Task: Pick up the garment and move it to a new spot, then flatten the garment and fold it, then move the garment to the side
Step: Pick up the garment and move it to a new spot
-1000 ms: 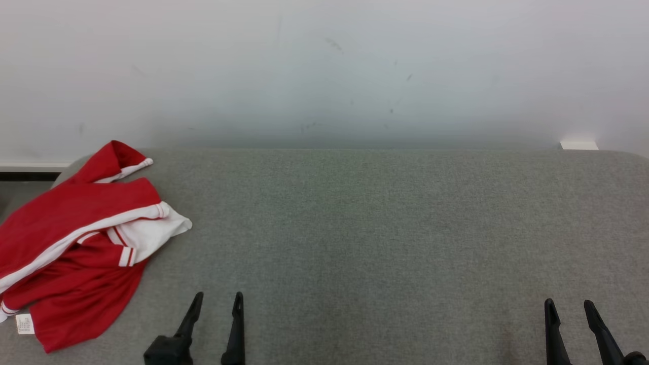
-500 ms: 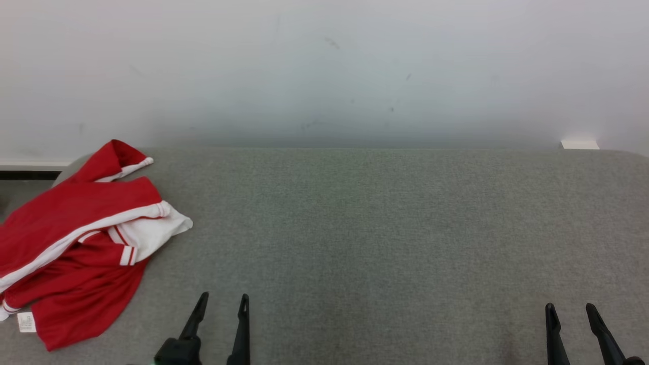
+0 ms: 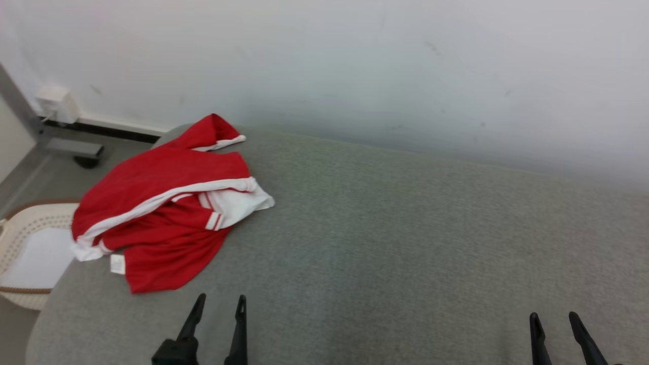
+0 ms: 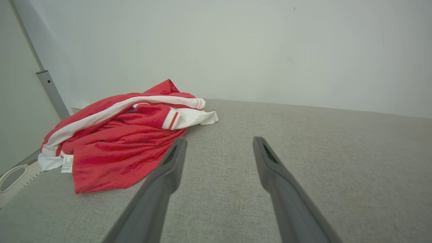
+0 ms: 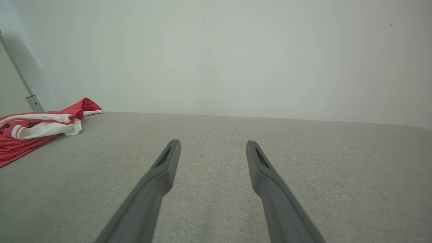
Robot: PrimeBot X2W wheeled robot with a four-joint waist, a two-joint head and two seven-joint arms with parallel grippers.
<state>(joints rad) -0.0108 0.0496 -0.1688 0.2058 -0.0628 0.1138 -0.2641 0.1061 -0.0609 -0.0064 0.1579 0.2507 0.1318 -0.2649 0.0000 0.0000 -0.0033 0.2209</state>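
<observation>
Garment crumpled at table's far-left corner; both grippers open

Red-and-white garment (image 3: 162, 203) lies bunched on the grey fabric-covered table (image 3: 405, 243), near its left edge and the white wall (image 3: 355, 61). A plastic basket (image 3: 20, 225) stands below that edge. The left gripper (image 3: 219, 300) hovers near the garment's hem without touching it, fingers spread and empty. The right gripper (image 3: 552, 317), likewise spread and empty, is well apart over bare table.

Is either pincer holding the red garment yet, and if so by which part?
Nothing is held: the left pincer and the right pincer stand open above the grey surface, apart from the garment.
</observation>
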